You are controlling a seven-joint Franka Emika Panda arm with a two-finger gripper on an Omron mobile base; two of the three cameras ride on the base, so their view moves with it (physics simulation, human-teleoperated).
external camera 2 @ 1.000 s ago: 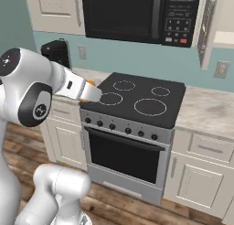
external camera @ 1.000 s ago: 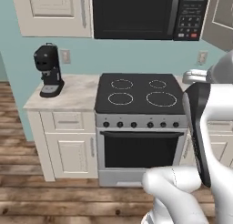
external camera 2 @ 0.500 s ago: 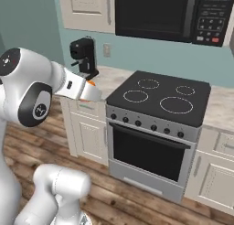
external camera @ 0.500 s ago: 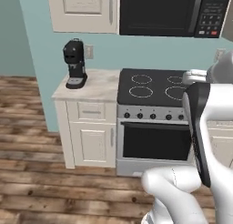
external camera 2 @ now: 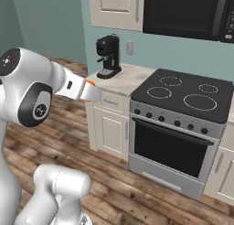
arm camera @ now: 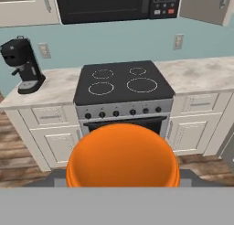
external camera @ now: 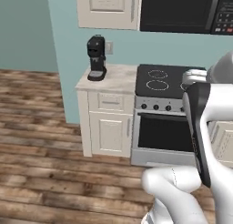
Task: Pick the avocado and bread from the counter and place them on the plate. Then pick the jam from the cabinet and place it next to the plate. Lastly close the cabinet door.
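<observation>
The whole scene has slid right: the base has driven left. In the hand view the gripper (arm camera: 122, 180) clasps the round orange jam jar, with the open cream cabinet door (arm camera: 204, 7) top right.

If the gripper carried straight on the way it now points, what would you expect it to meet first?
Probably the stove. In the hand view the gripper, shut on the jam, looks across open floor at the oven front below the cooktop. Nothing else shows in that line, though the jam hides its lower part and depth is hard to judge.

No readable text; the microwave (arm camera: 107, 4) keypad markings are too blurred.
</observation>
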